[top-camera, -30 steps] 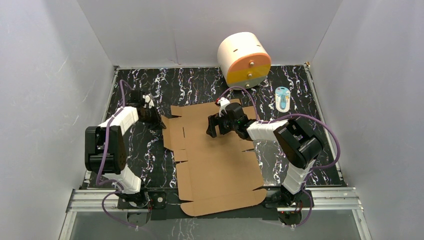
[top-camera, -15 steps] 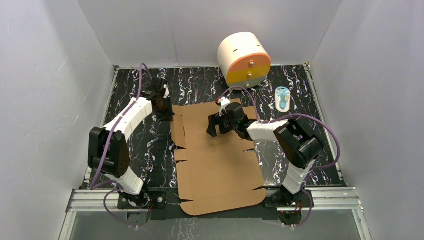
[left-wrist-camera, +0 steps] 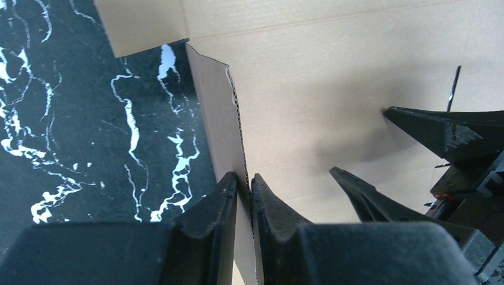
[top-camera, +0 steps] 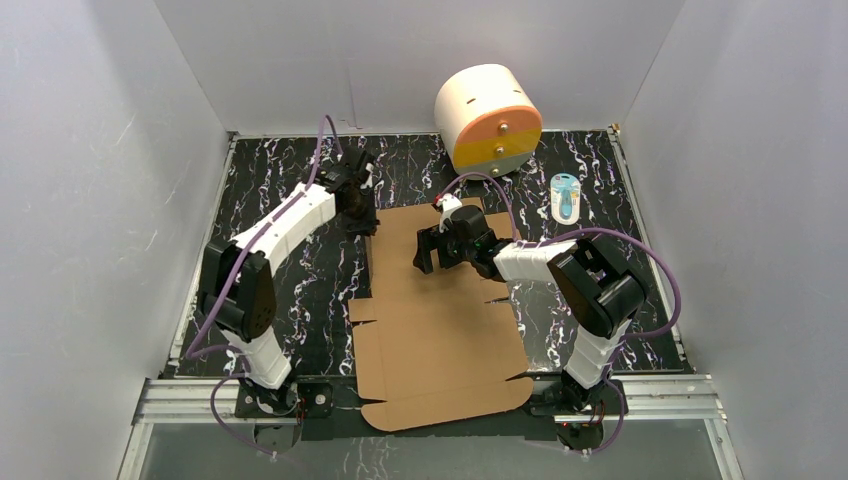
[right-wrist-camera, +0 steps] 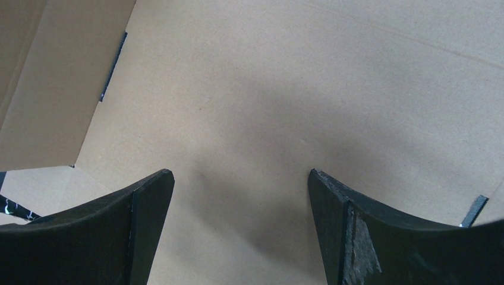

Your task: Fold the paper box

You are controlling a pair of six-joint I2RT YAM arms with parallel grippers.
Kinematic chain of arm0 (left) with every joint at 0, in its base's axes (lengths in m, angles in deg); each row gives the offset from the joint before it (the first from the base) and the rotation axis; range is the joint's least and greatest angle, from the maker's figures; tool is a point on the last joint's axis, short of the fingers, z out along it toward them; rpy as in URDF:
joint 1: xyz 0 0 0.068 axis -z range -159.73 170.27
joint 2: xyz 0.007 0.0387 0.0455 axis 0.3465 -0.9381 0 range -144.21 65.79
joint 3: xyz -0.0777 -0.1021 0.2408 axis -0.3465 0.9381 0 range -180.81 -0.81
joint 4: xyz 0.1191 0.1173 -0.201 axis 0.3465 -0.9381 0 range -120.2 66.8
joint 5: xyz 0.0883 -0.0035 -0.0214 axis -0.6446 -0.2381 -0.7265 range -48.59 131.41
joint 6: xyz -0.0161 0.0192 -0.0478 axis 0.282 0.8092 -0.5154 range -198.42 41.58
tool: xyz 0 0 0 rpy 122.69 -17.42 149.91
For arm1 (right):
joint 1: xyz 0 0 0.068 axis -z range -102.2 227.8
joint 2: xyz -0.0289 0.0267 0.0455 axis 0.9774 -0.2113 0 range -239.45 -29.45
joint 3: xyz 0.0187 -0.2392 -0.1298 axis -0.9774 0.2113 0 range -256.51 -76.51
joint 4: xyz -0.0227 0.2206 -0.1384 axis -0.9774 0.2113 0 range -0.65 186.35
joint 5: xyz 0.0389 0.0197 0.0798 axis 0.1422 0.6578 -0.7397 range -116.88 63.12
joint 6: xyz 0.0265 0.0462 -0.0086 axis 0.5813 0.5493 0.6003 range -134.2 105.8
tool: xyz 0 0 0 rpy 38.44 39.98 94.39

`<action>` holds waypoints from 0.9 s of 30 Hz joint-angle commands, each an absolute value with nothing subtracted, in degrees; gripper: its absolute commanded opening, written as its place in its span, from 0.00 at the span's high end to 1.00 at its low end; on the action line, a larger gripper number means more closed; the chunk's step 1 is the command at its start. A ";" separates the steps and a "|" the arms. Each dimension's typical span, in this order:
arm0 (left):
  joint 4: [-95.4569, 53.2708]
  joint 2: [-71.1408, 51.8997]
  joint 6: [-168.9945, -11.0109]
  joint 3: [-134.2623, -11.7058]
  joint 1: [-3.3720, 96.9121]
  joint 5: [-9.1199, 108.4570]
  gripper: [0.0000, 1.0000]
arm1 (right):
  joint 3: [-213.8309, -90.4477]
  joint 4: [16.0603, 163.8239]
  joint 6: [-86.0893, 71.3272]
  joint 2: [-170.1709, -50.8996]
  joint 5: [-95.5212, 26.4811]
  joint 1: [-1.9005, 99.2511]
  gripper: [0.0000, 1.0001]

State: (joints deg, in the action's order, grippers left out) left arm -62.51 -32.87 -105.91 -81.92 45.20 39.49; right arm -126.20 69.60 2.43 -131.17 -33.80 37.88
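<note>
Fingertips first: my left gripper [left-wrist-camera: 242, 193] is nipped down narrow, and the raw corrugated edge of a side flap [left-wrist-camera: 217, 119] runs right between the two fingers, one finger on each face. That flap stands up off the sheet, close to upright, with the black marbled table [left-wrist-camera: 89, 148] on its outer side and flat cardboard on its inner side.

Over to my right gripper [right-wrist-camera: 241, 176]: the fingers are spread wide with nothing between them, pointing down at a bare panel of the box [top-camera: 440, 330]. Whether the tips touch the cardboard I cannot tell.

From above, both grippers are over the far half of the sheet, the left one at its far-left edge, the right one near the middle of that panel, close to each other. The box lies mostly flat and unfolded down the middle of the table, its near end reaching the table's near edge between my two bases.

At the far edge, right of centre, sits a white drum [top-camera: 487, 115] with an orange-yellow face. A small blue-green packet [top-camera: 565, 197] lies toward the far-right corner, apart from the cardboard.
</note>
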 commanded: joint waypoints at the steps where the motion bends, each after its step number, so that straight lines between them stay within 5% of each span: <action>1: -64.33 -35.71 -107.01 -84.26 47.33 39.90 0.87 | -124.59 70.21 3.29 -130.08 -32.77 37.64 0.06; 9: -64.77 -35.08 -106.94 -85.55 47.96 37.45 0.83 | -124.41 70.27 3.38 -129.69 -32.07 37.64 0.06; 16: -65.46 -28.01 -107.08 -82.27 47.67 29.47 0.62 | -125.25 70.19 3.57 -130.01 -31.01 37.64 0.06; 27: -63.82 -10.86 -110.23 -69.42 42.48 29.44 0.47 | -129.56 68.43 5.17 -134.68 -29.35 37.64 0.06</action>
